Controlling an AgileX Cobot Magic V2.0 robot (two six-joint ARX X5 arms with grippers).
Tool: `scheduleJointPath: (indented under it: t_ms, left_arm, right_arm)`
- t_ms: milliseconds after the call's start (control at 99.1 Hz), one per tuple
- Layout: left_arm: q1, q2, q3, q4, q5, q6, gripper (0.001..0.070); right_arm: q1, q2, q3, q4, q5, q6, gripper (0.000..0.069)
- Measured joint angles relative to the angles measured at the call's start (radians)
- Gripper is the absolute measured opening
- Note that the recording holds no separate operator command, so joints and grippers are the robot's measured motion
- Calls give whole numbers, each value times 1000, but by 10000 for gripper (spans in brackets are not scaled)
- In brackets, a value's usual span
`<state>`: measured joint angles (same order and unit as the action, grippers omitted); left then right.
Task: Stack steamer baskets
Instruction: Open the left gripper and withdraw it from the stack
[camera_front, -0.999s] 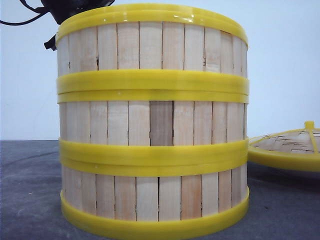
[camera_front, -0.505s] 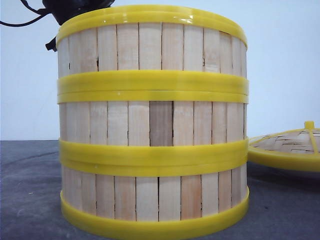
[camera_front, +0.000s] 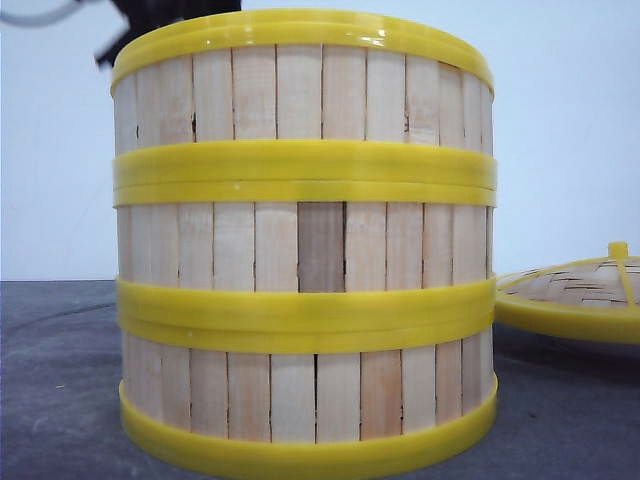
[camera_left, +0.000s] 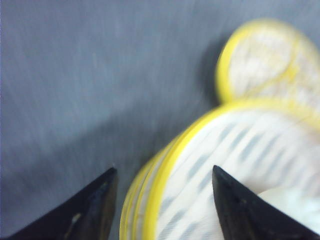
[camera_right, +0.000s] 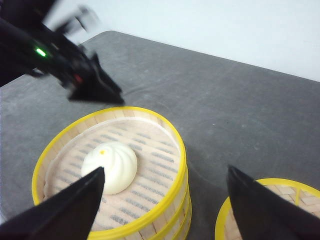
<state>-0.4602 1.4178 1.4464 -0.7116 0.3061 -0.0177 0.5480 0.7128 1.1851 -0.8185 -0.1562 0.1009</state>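
steamer baskets (camera_front: 305, 240): we saw all three stacked on the table (camera_front: 60, 400), unmoved since earlier, bun (camera_right: 110, 167) in top one | lid (camera_front: 575, 300): right of stack | left gripper (camera_left: 162, 200): wide open, empty, had lifted, blurred | right gripper (camera_right: 165, 200): wide open, empty, above stack

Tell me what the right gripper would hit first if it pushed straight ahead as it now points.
Probably the bare table between the basket stack and the lid. The open right gripper straddles the stack's near rim, so its left finger might clip that rim first; depth is unclear.
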Motion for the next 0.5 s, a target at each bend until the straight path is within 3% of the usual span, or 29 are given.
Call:
scheduleJointPath:
  t_ms: [101, 313, 505]
  left_arm:
    - [0, -121, 9, 51, -35, -8, 358]
    - [0, -311, 17, 29, -197, -13, 358]
    - [0, -420, -12, -31, -229, -13, 358]
  right_arm:
    - [0, 0, 0, 0, 16, -2, 481]
    - [0, 0, 0, -2, 106, -7, 481]
    - [0, 0, 0, -4, 166, -7, 481]
